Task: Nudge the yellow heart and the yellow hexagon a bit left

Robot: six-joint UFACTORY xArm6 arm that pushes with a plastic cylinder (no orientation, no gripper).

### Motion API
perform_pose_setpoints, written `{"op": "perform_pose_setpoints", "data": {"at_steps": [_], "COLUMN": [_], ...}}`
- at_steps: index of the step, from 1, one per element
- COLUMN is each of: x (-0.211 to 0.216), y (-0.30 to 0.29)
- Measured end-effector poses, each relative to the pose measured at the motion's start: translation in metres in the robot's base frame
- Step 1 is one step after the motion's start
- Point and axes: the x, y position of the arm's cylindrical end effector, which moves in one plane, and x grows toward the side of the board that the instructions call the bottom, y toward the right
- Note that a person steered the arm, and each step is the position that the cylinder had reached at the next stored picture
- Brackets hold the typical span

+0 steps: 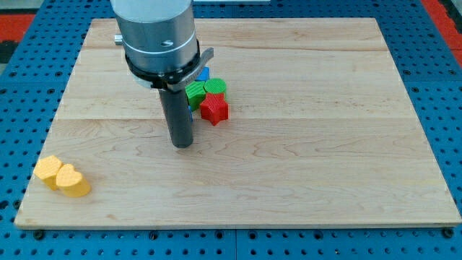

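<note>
The yellow heart [73, 181] lies near the board's bottom left corner. The yellow hexagon [48, 170] touches it on the left. My tip [182, 144] stands on the board well to the right of both and higher in the view, apart from them. It sits just below and left of a cluster of blocks near the middle.
The cluster holds a red star-like block [214, 108], a green block [195, 94], a second green block [215, 87] and a blue block [203, 74] partly hidden behind the arm's body. The wooden board [325, 144] lies on a blue pegboard [22, 65].
</note>
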Motion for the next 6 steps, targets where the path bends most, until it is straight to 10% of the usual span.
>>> {"op": "perform_pose_setpoints", "data": {"at_steps": [2, 4, 6], "x": [-0.022, 0.102, 0.110], "y": [0.000, -0.025, -0.114]}}
